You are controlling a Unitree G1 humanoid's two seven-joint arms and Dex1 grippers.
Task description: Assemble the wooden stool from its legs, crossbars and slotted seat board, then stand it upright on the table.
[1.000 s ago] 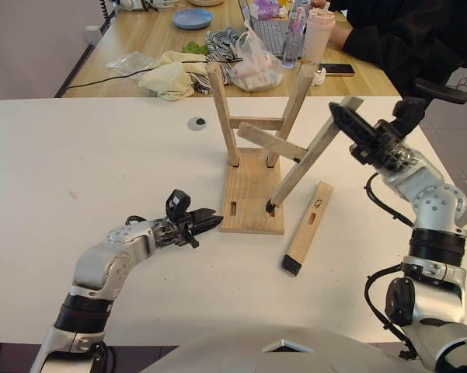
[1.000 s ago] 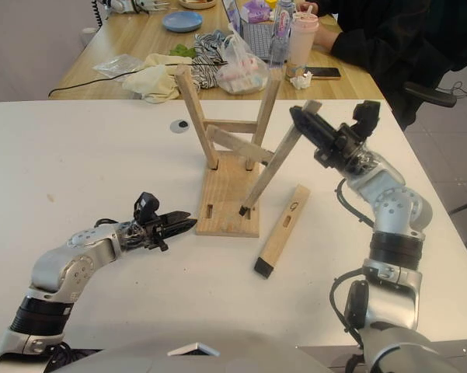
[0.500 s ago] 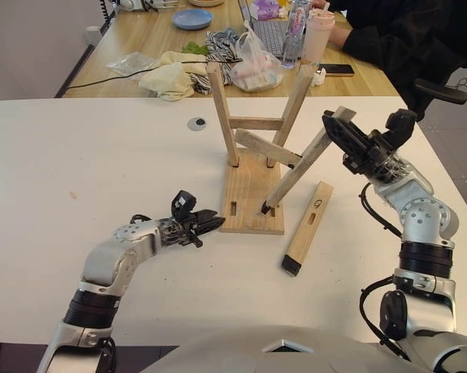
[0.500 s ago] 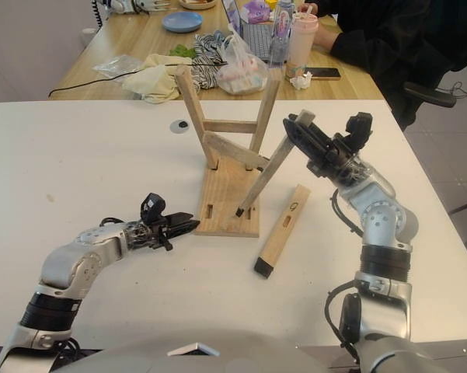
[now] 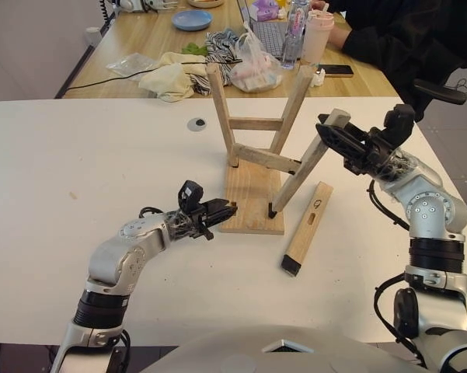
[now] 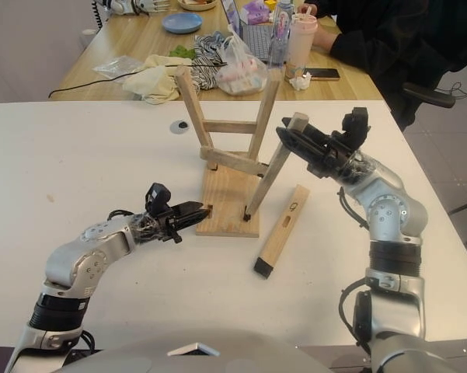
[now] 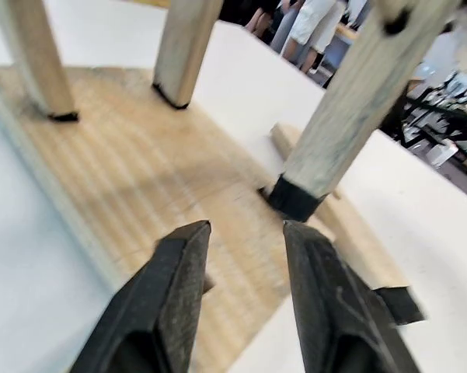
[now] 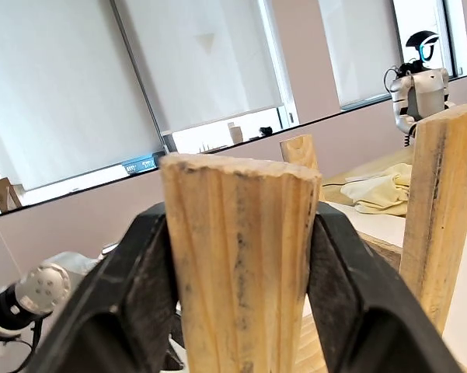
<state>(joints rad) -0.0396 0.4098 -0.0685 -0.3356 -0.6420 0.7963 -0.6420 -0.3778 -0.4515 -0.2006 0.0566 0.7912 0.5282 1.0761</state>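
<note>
Left gripper: fingers spread, nothing between, now advanced to near-left edge of seat board. Board lies flat mid-table. Loose leg lies just right of board. Third leg now stands steeper, foot at near-right slot. Right gripper pinches its top. Seating looks close; left likely bracing board.

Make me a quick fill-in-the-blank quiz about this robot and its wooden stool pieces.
1. The right gripper holds the tilted leg by its ____ end.
2. The left gripper sits at the seat board's near corner with its fingers ____.
3. ____ legs stand in the board, joined by a crossbar.
4. A loose leg lies ____ on the white table beside the board.

Missing words: top; open; two; flat.
</note>
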